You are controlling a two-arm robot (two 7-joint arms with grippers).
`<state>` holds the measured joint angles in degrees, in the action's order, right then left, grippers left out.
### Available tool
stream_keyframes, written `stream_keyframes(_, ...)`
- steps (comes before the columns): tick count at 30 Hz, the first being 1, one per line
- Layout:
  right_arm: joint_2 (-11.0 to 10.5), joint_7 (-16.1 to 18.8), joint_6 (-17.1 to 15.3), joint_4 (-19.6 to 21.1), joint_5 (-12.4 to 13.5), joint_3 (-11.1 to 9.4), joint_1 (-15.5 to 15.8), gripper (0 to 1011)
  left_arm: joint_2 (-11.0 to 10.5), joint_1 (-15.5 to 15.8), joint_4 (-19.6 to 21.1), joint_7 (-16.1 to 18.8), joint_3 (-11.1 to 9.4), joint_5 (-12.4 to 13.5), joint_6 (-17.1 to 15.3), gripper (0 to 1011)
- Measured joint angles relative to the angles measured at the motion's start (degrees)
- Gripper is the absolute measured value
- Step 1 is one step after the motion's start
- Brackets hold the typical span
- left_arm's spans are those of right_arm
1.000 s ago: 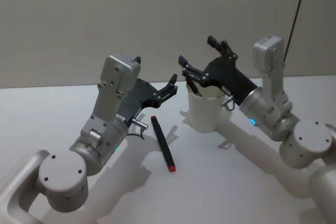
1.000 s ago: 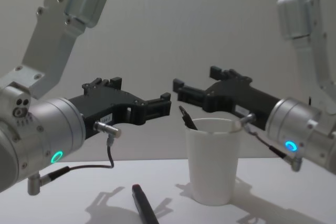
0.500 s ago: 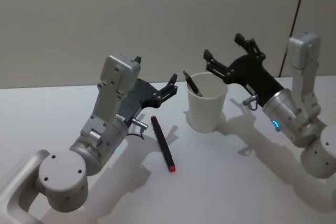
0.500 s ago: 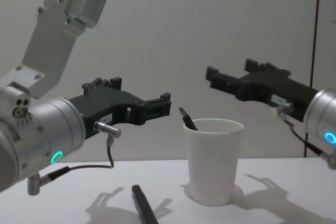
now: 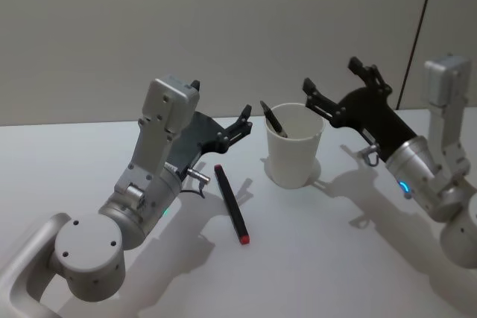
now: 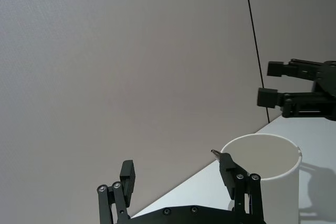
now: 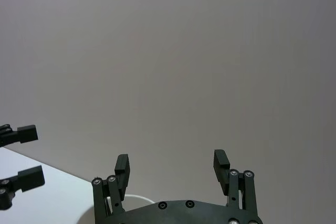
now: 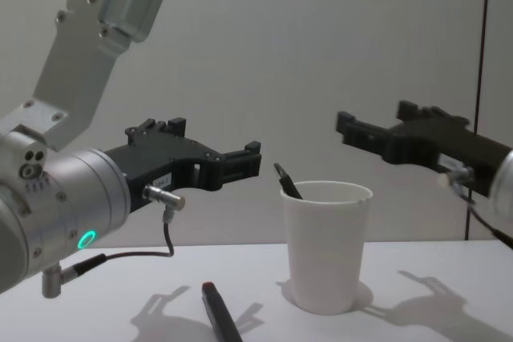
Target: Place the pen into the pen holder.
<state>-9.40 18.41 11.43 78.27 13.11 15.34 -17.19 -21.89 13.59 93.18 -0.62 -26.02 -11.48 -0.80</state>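
Now a dark pen (image 5: 273, 120) leans in the white tapered paper cup (image 5: 294, 150); left claw (image 5: 220, 98) at nine o'clock, right claw (image 5: 331, 74) at three, both gape empty.

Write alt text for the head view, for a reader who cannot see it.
A white paper cup on a table holds a dark pen. A second, red-tipped pen lies left of it. The left gripper and right gripper hover open on either side of the cup.

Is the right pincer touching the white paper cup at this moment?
Apart. The chest view shows a clear gap between the open right pincer and the rim of the white paper cup; the pincer hangs higher, to the cup's right.
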Motion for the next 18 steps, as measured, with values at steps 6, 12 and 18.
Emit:
stream_keyframes(6,-1.8,-2.7,-2.4,4.2,0.6,-0.5,3.3,1001,0.0,0.0,0.0,0.0,0.0,0.0,0.0,1001)
stream_keyframes(12,-3.6,-5.3,-4.9,8.4,1.2,-0.9,6.6,1001,0.0,0.0,0.0,0.0,0.0,0.0,0.0,1001)
stream_keyframes(18,-5.5,-8.1,-7.4,12.8,1.9,-1.4,10.0,1001,0.0,0.0,0.0,0.0,0.0,0.0,0.0,1001)
